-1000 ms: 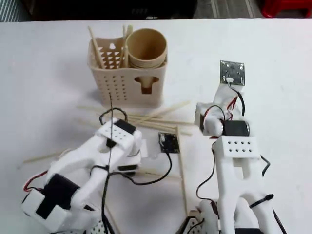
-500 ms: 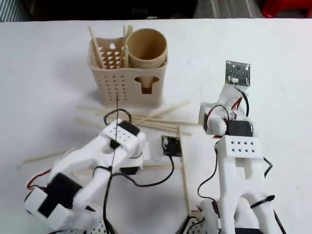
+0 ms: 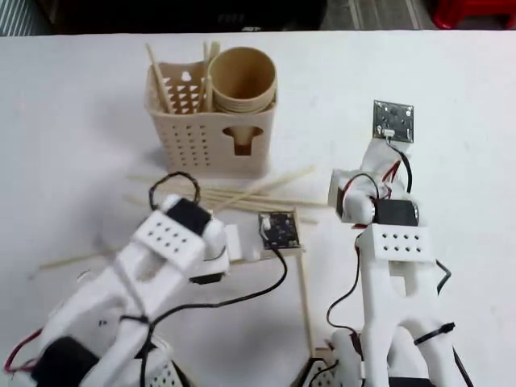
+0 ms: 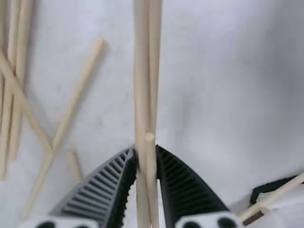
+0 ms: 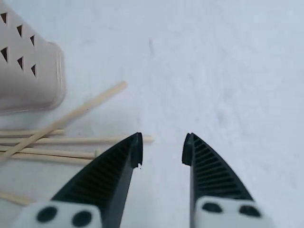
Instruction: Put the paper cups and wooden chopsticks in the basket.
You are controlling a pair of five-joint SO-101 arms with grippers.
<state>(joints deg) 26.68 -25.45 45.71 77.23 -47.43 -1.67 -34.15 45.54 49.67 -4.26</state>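
A beige perforated basket [image 3: 210,137] stands at the back of the white table, holding stacked paper cups [image 3: 242,76] and a few wooden chopsticks [image 3: 157,76]. More loose chopsticks [image 3: 250,197] lie fanned in front of it. My left gripper [image 4: 145,152] is shut on three chopsticks, two of which run straight out from its jaws; from above, this pair [image 3: 290,252] lies just under the left wrist camera. My right gripper [image 5: 161,142] is open over bare table, with a basket corner [image 5: 28,71] and chopstick ends [image 5: 71,116] off to one side.
One chopstick [image 3: 304,282] lies lengthwise between the two arms, and another [image 3: 72,260] sits near the left arm's base. Several sticks [image 4: 71,104] lie on the table beside the left gripper. Dark objects stand along the table's far edge.
The left arm has drawn back and swung to the left, with its gripper and the held chopsticks shifting towards the basket. The right arm edged to the right a second ago, then stayed still.
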